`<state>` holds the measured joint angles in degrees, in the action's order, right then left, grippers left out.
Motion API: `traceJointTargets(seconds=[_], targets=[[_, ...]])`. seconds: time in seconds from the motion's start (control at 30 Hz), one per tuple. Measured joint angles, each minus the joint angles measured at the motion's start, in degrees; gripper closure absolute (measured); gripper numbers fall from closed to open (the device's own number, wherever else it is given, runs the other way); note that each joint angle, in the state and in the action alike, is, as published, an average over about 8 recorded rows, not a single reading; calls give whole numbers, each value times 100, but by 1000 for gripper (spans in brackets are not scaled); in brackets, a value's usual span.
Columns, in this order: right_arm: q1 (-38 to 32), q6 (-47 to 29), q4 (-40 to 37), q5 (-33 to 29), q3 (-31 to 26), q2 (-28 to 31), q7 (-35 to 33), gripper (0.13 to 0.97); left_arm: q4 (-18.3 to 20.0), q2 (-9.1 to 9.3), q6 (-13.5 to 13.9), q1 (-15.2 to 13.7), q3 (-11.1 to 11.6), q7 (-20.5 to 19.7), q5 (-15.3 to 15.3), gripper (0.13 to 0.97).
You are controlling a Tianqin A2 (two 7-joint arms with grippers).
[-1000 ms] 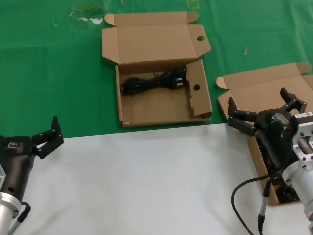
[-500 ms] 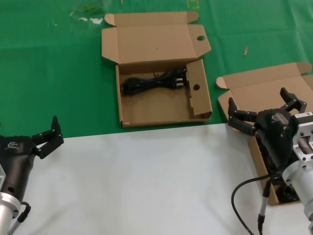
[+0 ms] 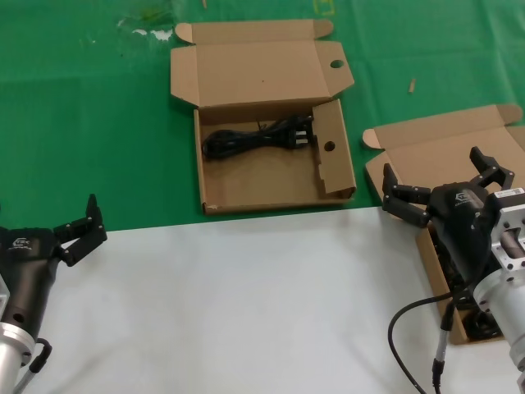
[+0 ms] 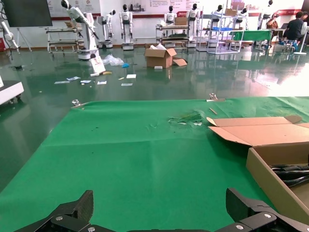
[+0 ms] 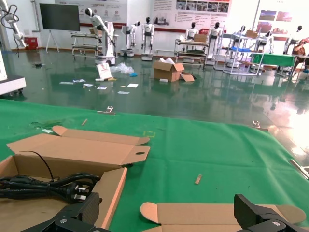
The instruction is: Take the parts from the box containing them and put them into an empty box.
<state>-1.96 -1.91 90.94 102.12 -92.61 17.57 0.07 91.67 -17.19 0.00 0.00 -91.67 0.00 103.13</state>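
Note:
The holed cardboard box (image 3: 271, 185) lies open on the green cloth at the middle, with one coiled black power cable (image 3: 258, 136) at its far end. The plain-lidded box (image 3: 443, 139) lies at the right, mostly hidden behind my right arm; a bit of black cable (image 3: 482, 325) shows inside. My right gripper (image 3: 432, 168) is open and empty above that box's open lid. My left gripper (image 3: 78, 223) is open and empty at the left, over the white table edge. The right wrist view shows the cable (image 5: 48, 186) in the holed box (image 5: 111, 193) and the plain lid (image 5: 212, 212).
The white tabletop (image 3: 246, 304) fills the near half, the green cloth (image 3: 90, 123) the far half. In the left wrist view the holed box (image 4: 270, 176) lies off to one side, with bare green cloth (image 4: 145, 159) ahead of the gripper (image 4: 159, 198).

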Motion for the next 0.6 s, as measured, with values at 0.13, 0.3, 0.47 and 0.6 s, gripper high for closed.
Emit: traceJointTargets(seconds=[0.13, 0.3, 0.47, 0.6], targets=[[0, 0, 0, 0, 0, 0, 0, 129, 0, 0, 0, 0, 0, 0, 0, 132], [0, 0, 0, 0, 0, 0, 0, 129, 0, 0, 0, 0, 0, 0, 0, 132], [0, 0, 0, 0, 0, 0, 0, 129, 0, 0, 0, 0, 0, 0, 0, 132], [0, 0, 0, 0, 0, 0, 0, 129, 0, 0, 0, 0, 0, 0, 0, 132]])
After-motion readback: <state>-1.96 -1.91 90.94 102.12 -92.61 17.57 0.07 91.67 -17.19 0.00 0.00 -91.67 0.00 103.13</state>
